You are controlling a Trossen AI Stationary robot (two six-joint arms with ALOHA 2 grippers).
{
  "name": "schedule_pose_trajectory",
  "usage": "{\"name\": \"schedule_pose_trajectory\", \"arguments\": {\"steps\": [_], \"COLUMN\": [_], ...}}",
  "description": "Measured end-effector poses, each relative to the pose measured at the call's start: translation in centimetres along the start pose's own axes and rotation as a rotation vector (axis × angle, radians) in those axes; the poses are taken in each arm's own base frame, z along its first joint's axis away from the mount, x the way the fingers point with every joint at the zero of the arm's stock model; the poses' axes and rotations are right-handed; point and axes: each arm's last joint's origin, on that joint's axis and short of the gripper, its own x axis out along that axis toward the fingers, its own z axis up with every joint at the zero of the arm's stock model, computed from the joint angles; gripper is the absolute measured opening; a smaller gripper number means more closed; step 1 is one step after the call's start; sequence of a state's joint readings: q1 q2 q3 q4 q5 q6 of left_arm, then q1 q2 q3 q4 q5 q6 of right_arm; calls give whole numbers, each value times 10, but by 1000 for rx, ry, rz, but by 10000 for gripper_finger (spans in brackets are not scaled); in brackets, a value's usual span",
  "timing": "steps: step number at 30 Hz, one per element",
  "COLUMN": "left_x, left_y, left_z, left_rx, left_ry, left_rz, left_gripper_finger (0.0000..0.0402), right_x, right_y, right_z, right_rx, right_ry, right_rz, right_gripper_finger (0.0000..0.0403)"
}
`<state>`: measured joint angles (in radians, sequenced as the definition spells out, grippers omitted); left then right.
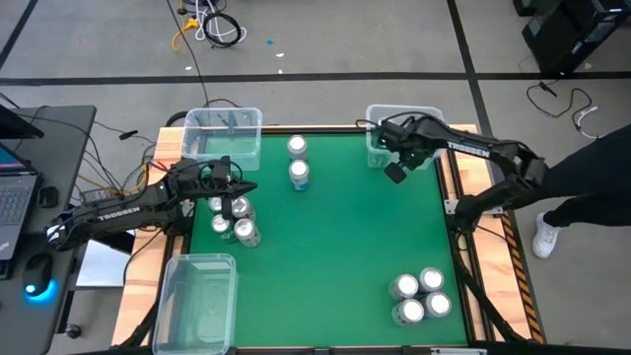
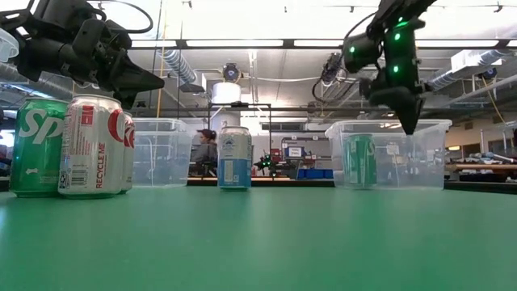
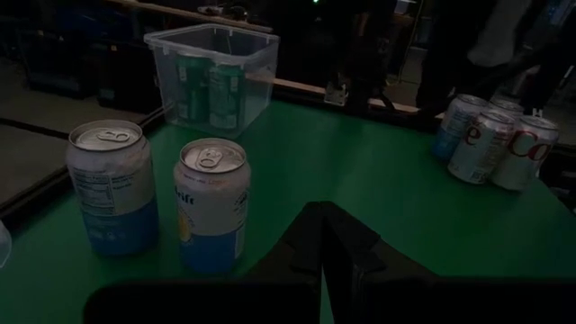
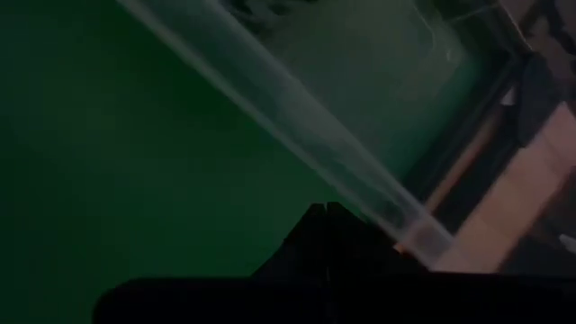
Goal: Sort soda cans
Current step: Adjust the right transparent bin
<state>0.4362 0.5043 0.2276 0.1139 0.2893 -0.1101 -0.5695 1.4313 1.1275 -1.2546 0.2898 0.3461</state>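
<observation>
Left gripper (image 1: 240, 187) has its fingers pressed together, holding nothing, above the left cans (image 1: 235, 219). Right gripper (image 1: 395, 174) (also pinched together, empty) hangs beside the far-right bin (image 1: 432, 116); more cans (image 1: 420, 296) stand near-right.

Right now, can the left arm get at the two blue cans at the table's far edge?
Probably yes. The left gripper, shut and empty, hangs above the near cluster, and bare green mat lies between it and the two blue cans. It must open first.

Bright overhead light — wrist views dim.
</observation>
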Motion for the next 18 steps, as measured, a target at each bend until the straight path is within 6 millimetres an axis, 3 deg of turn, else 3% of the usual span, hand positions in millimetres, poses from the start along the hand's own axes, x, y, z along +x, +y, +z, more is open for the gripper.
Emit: {"name": "schedule_pose_trajectory", "arguments": {"steps": [9, 14, 18], "left_x": [0, 0, 0], "left_y": [0, 0, 0], "left_z": [0, 2, 2], "left_rx": [-10, -7, -12], "left_ry": [-5, -22, -24], "left_rz": [0, 1, 0], "left_gripper_finger": [7, 7, 7], "right_x": [-36, -47, -40], "right_y": [5, 21, 38], "right_z": [-15, -1, 16], "right_rx": [75, 103, 87], "right_ry": [-233, -420, -474], "right_rz": [134, 284, 327], "right_gripper_finger": [0, 0, 0]}}
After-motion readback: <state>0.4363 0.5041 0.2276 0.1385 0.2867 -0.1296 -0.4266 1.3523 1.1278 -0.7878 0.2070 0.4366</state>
